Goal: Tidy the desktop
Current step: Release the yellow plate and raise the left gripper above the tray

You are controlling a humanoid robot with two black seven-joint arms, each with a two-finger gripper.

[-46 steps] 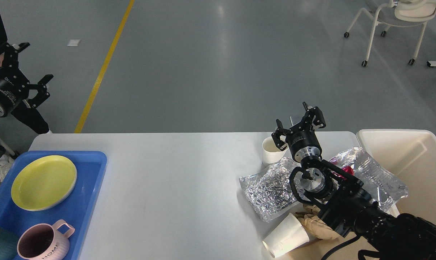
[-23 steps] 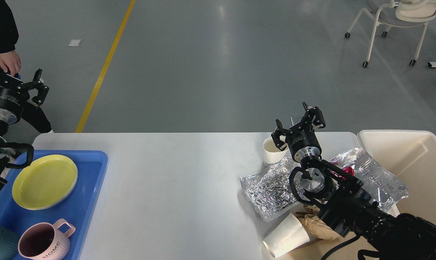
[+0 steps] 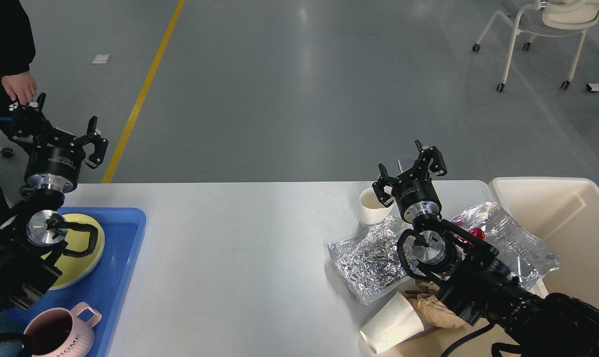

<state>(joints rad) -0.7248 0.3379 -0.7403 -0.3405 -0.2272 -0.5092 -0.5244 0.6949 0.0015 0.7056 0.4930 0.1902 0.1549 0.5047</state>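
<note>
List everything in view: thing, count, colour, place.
white rectangular tabletop: 1, centre
blue plastic tray: 1, table's left end
yellow round plate: 1, in the tray
pink mug marked HOME: 1, in the tray's near part
white paper cups: 2, one upright, one on its side, table's right
crinkled silver foil bags: 2, and, right
crumpled brown paper: 1, near right
cream rectangular bin: 1, far right
white wheeled chair: 1, top right
left gripper: black, open, above the table's far-left edge
right gripper: black, open, above the upright cup
</note>
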